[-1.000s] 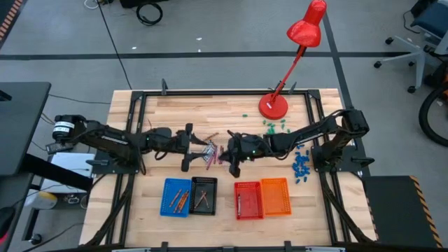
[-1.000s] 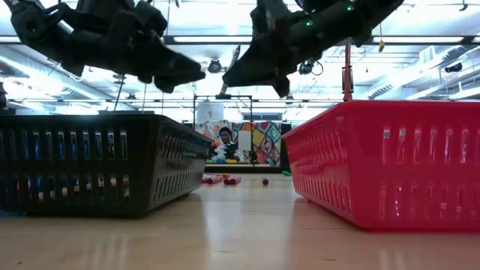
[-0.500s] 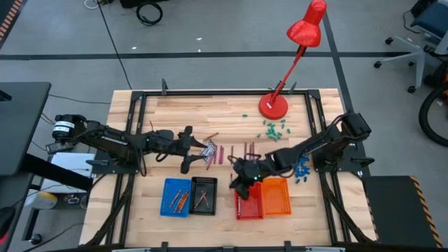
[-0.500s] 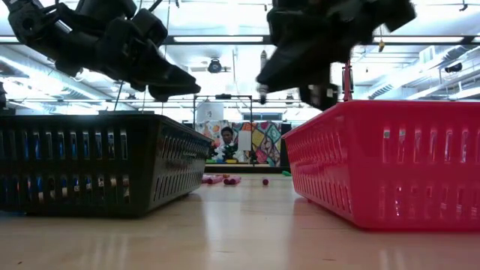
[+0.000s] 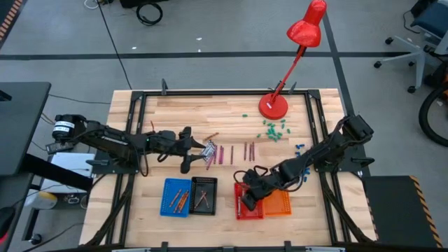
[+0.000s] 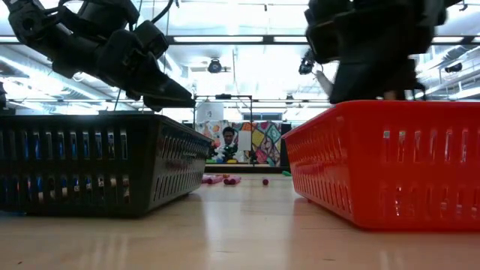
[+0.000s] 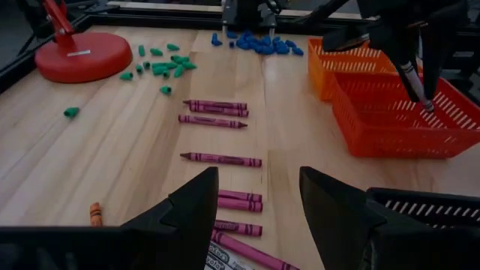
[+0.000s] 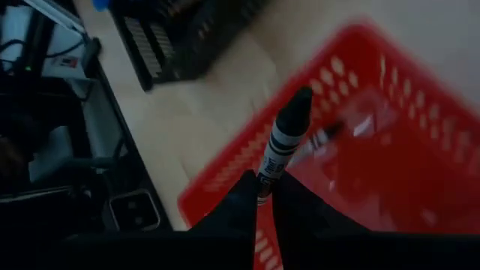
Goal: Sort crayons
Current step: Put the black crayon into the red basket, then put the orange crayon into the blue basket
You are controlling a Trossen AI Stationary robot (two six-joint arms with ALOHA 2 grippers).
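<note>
Several purple crayons (image 7: 221, 159) lie in rows on the wood at mid-table, and more lie in a small pile (image 5: 210, 150). My left gripper (image 7: 259, 187) hovers open just over that pile and touches nothing. My right gripper (image 5: 245, 200) hangs over the red basket (image 5: 249, 207), shut on a grey crayon (image 8: 281, 146). Another crayon (image 8: 326, 135) lies on the floor of the red basket. My right gripper pinches the grey crayon by one end (image 8: 264, 184) between its two fingers. The rest of the crayon sticks out past the fingertips. It slants upward with its dark tip (image 7: 426, 105) away from the red basket, and it is clear of the basket.
Along the near edge stand a blue basket (image 5: 176, 197), a black basket (image 5: 204, 194), the red one and an orange basket (image 5: 276, 199). A red desk lamp (image 5: 273, 105) stands at the far side. Green bits (image 5: 273, 129) and blue chunks (image 5: 302, 166) lie on the right.
My right gripper has carried the grey crayon from mid-table toward the near edge until it is over the red basket. It has rolled its wrist and tipped downward on the way, and it has stayed shut.
</note>
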